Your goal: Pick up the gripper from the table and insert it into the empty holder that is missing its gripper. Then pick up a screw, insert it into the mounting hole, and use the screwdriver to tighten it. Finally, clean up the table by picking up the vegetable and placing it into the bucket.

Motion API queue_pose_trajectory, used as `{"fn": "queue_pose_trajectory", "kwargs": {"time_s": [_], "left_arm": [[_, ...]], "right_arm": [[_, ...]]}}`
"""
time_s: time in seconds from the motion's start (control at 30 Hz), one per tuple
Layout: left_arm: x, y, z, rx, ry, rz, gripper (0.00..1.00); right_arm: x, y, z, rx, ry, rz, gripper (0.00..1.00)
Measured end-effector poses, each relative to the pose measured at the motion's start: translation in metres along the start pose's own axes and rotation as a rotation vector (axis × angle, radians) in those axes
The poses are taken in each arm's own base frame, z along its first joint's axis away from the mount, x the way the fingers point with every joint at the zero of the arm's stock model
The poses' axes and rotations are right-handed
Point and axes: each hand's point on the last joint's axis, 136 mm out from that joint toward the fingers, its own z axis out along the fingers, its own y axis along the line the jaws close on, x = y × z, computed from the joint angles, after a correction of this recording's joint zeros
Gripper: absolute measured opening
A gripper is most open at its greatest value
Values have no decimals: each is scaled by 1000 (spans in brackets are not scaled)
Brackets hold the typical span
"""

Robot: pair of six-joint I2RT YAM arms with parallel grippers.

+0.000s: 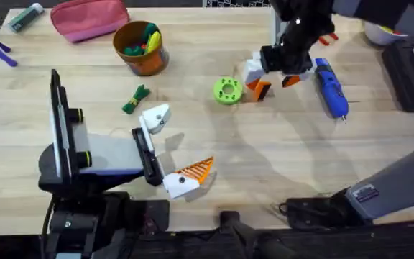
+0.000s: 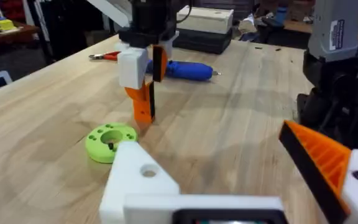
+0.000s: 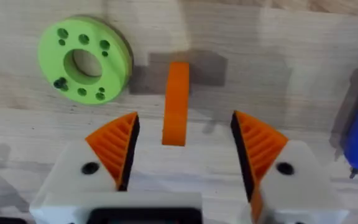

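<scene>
The right gripper (image 3: pixel 182 152) hangs spread wide over the orange gripper (image 3: pixel 176 102), just right of the green disc (image 3: pixel 86 59); the left gripper (image 1: pixel 171 151) (one white holder (image 1: pixel 155 119) bare) gapes too; the screwdriver (image 1: pixel 331 88) lies far right.

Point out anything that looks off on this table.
The left gripper has one bare white holder with no orange pad. The missing gripper lies on the table between the right gripper's open fingers, beside the green disc.
</scene>
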Motion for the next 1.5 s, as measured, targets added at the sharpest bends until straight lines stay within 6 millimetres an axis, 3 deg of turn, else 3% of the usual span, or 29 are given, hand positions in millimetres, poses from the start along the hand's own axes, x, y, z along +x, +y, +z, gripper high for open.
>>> {"fn": "queue_pose_trajectory", "kwargs": {"time_s": [0.13, 0.3, 0.87, 1.5], "left_arm": [[0, 0, 0, 0, 0, 0, 985], [0, 0, 0, 0, 0, 0, 985], [0, 0, 0, 0, 0, 0, 985], [0, 0, 0, 0, 0, 0, 985]], "right_arm": [[-6, 2, 3, 12, 24, 16, 840], [-4, 6, 12, 20, 51, 10, 739], [-4, 10, 12, 19, 46, 10, 583], [-1, 11, 12, 21, 54, 10, 524]]}}
